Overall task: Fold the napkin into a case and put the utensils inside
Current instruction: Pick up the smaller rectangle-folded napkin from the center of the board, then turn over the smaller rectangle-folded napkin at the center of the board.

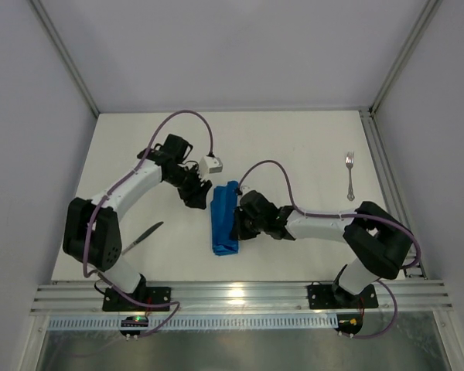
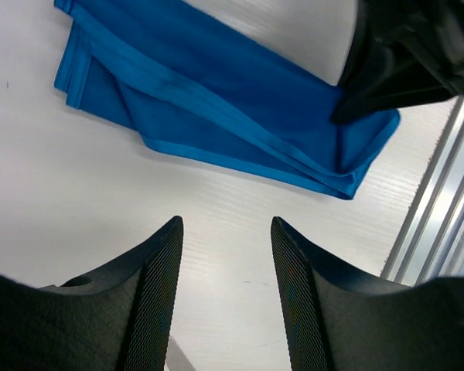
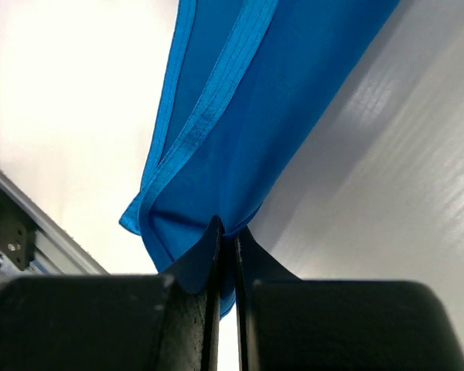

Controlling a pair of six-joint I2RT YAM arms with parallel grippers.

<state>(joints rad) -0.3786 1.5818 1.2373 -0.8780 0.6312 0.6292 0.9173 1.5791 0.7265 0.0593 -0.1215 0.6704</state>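
Top external view: your napkin (image 1: 223, 220) lies folded into a narrow strip at the middle of the surface (image 1: 294, 147), reaching toward the near edge. The left fingers (image 1: 199, 199) hang just beside its left side; the right fingers (image 1: 238, 226) sit at its right side. The fork (image 1: 350, 175) lies near the right edge, the knife (image 1: 143, 236) near the left edge.

Left wrist view: the fingers stand apart over bare surface, clear of the cloth.

Right wrist view: the fingers are pinched tight on a hemmed fold of the napkin.
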